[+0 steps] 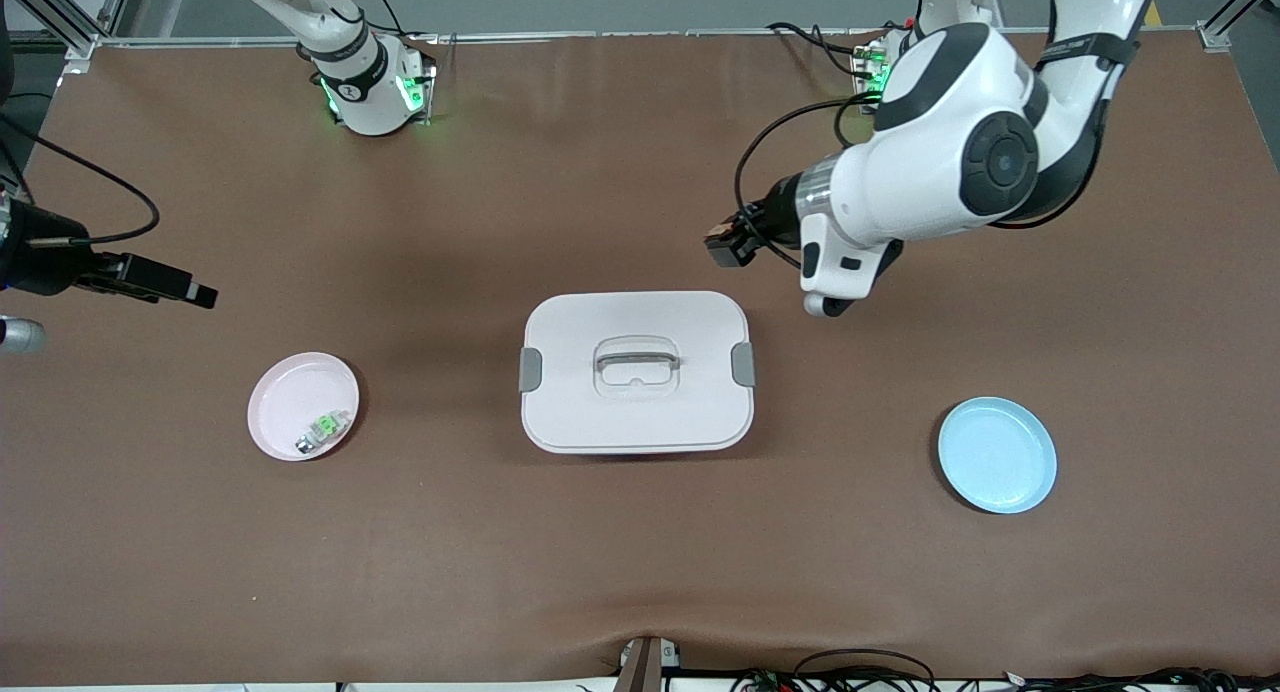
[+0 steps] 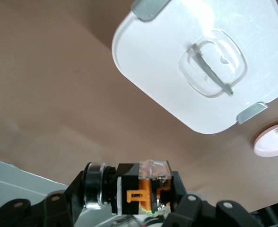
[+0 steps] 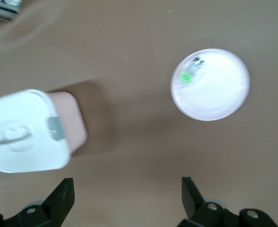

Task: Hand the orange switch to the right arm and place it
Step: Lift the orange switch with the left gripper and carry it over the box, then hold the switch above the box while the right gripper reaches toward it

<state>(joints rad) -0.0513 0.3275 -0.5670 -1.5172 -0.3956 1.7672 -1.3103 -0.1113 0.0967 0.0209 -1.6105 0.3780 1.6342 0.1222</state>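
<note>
The orange switch [image 2: 146, 188] is a small black block with an orange middle, a clear cap and a silver ring at one end. The left hand [image 1: 730, 242] grips it in the air, over bare worktop [image 1: 600, 572] beside the closed white lidded box [image 1: 637, 371]. The right hand [image 3: 128, 198], fingers spread wide and holding nothing, hangs near the pink plate [image 1: 290, 427], which carries a small green-and-clear component [image 1: 322, 430]. Well apart from the left hand lies a blue plate [image 1: 997, 455].

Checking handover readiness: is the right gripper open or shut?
Open: the right gripper shows its fingers spread wide with nothing between them.
</note>
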